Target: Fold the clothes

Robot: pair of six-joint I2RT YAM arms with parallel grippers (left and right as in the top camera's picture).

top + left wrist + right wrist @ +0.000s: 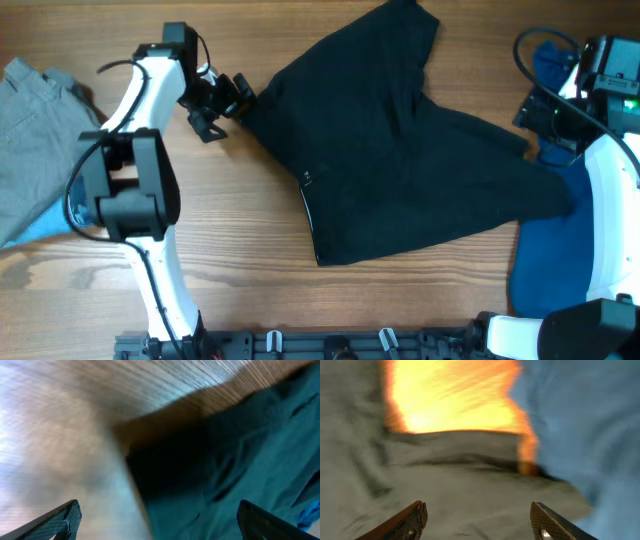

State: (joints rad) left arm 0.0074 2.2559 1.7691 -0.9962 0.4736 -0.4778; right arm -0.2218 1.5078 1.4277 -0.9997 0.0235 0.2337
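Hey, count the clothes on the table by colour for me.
Black shorts: 1
Grey garment: 1
Bright-blue garment: 1, if both right-side patches join
Pale-blue cloth under the grey: 1
Total: 4

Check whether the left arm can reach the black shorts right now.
Probably yes: the left arm has its open fingers right beside the black shorts, with nothing visible in between.
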